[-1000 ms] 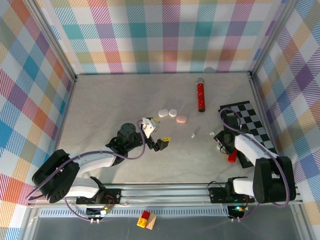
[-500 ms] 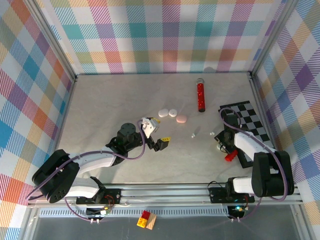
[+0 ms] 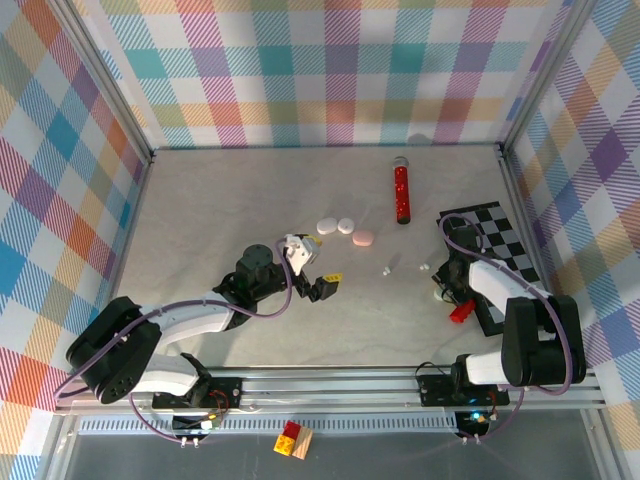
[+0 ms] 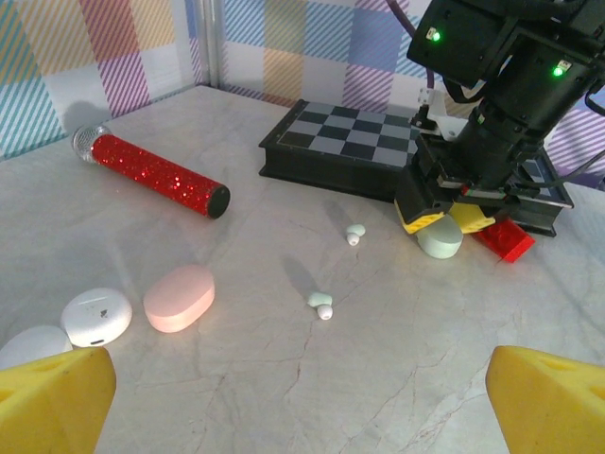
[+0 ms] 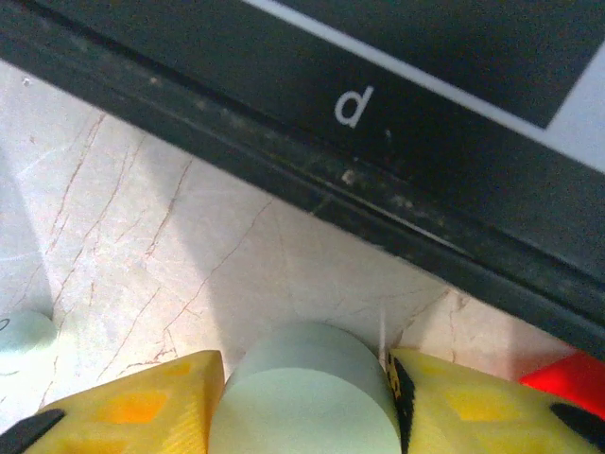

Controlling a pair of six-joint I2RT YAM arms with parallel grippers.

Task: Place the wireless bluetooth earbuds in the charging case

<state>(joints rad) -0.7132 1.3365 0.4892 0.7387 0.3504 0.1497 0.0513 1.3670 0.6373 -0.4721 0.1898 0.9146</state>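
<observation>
Over on the left of the top view, the left gripper (image 3: 318, 268) hadn't budged. Its jaws were spread as wide as they go and held nothing. Just right of it, mid-frame, the two earbuds (image 4: 320, 304) lay loose on the table (image 3: 220, 220), well apart from every case, right where they'd been a second before.

Further right was where the change came. The right gripper (image 3: 443, 292) had narrowed over that last second. In its wrist view both yellow pads (image 5: 123, 407) sat against the sides of the green case (image 5: 302, 374), hard by the edge of the board (image 5: 397, 161). That looked like a grip freshly taken on the case, and only a first step. No earbud was in yet. I'd say the case needed pulling clear of the board before either bud could go in, and I couldn't tell whether its lid was open.
</observation>
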